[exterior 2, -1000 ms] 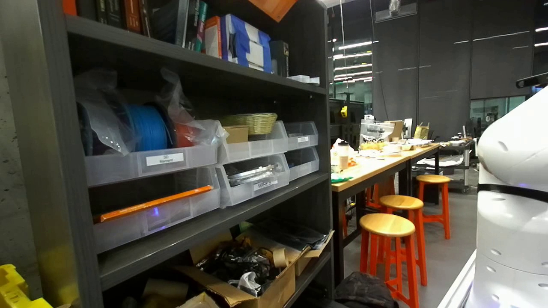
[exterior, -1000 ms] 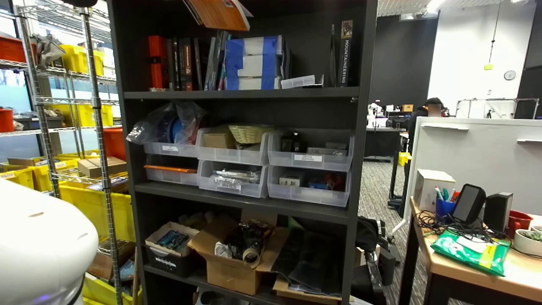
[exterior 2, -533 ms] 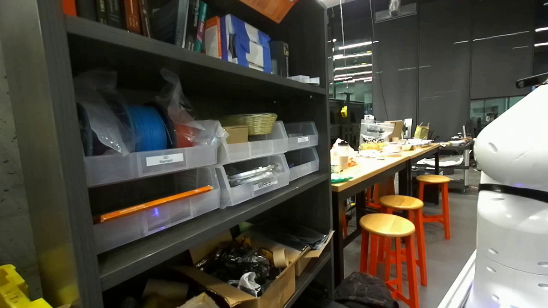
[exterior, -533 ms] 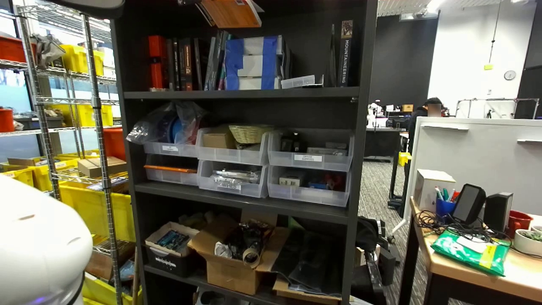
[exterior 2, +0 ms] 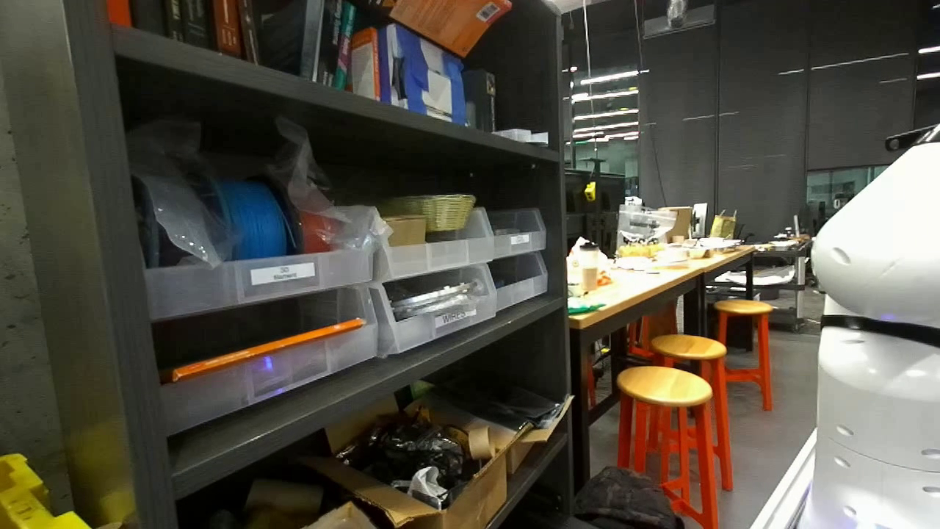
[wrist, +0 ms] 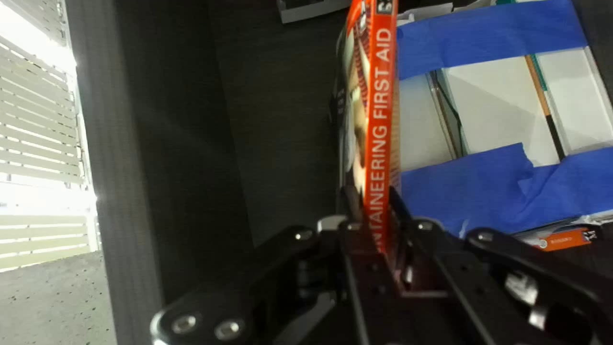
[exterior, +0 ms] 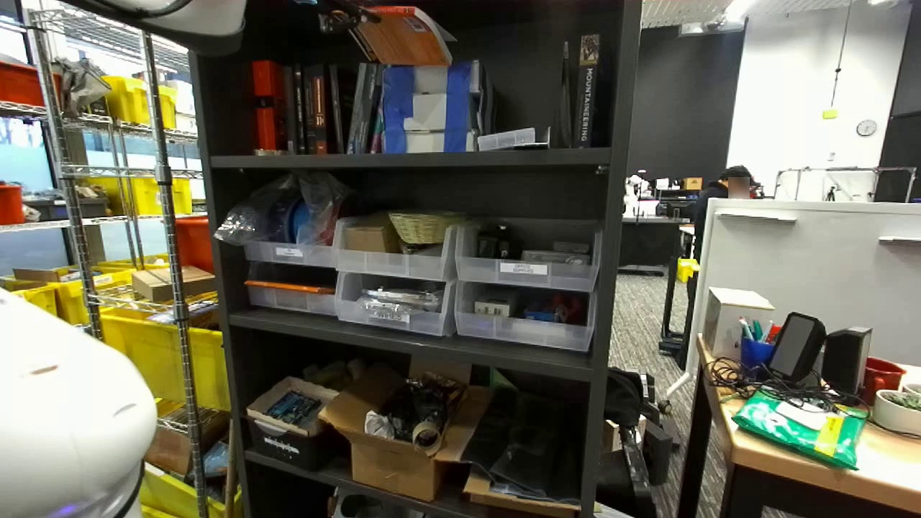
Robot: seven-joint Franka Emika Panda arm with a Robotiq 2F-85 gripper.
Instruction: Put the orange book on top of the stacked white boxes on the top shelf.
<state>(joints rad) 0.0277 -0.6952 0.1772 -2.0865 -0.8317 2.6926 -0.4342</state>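
Note:
The orange book (exterior: 403, 37) is held tilted over the stacked white boxes (exterior: 429, 111), which are bound with blue tape on the top shelf (exterior: 410, 160). Its lower edge is at the level of the box tops; I cannot tell whether they touch. The book (exterior 2: 449, 22), boxes (exterior 2: 439, 92) and shelf (exterior 2: 330, 92) also show in an exterior view. My gripper (exterior: 350, 19) is at the book's left end. In the wrist view my gripper (wrist: 371, 196) is shut on the spine of the book (wrist: 380, 120), with the boxes (wrist: 493, 105) to its right.
Upright books (exterior: 316, 108) stand left of the boxes. A dark mountaineering book (exterior: 588, 90) stands near the shelf's right side panel (exterior: 624, 180). A small white item (exterior: 507, 139) lies right of the boxes. Grey bins (exterior: 396, 262) fill the board below.
The gripper and orange book have moved down and to the right, toward the box tops. More of the book's cover, with its barcode, now shows. The boxes have not moved.

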